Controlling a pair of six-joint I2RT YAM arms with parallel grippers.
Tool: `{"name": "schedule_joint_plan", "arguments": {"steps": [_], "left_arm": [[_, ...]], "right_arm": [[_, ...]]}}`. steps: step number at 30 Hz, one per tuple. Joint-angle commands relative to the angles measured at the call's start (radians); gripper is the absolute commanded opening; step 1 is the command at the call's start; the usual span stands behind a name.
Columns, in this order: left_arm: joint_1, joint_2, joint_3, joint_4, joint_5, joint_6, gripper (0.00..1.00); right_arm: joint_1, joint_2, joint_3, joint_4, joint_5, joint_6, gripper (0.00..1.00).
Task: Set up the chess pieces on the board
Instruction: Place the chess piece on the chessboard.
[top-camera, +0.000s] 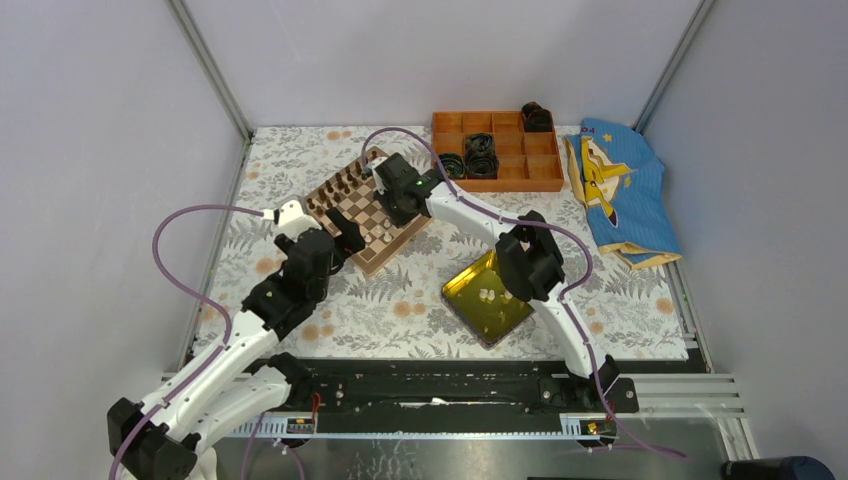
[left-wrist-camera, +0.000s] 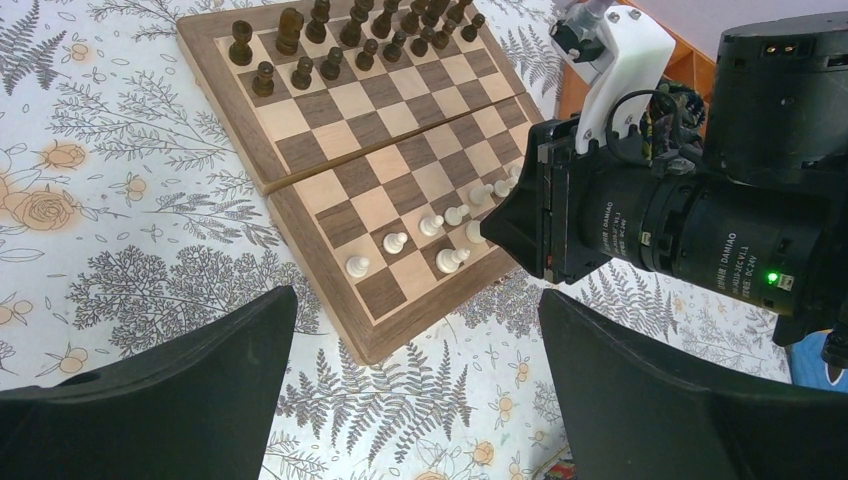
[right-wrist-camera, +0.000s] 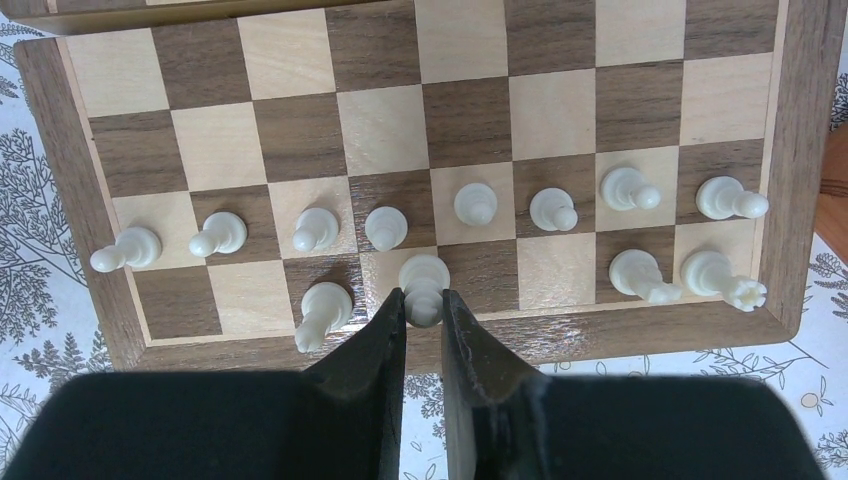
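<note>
The yellow tray (top-camera: 468, 302) is closest to the arms, with a few white pieces (top-camera: 487, 295) lying in it. Then the left gripper (top-camera: 348, 236) hangs just off the board (right-wrist-camera: 800, 120) at its near corner, jaws wide apart, nothing in them. The board's near side has a full row of eight white pawns (right-wrist-camera: 475, 203). Behind them on the edge row sit three more, one left of middle and two at the right end. The right gripper (right-wrist-camera: 422, 300) is pinched on a fourth piece (right-wrist-camera: 424, 275) mid-row there. The dark pieces (left-wrist-camera: 330, 50) line the far side. Past that are an orange box (top-camera: 545, 175) and a blue cloth (top-camera: 620, 190).
</note>
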Motion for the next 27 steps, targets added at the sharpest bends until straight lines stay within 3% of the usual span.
{"name": "schedule_joint_plan", "arguments": {"steps": [1,27], "left_arm": [[-0.007,0.008,0.017,0.007,-0.04,-0.003,0.99],[-0.007,0.027,0.026,0.018,-0.037,0.005,0.99]], "right_arm": [[-0.019,-0.046,-0.018,-0.002,-0.004,-0.018,0.0],[-0.011,-0.062,-0.03,-0.031,-0.062,-0.007,0.0]]}}
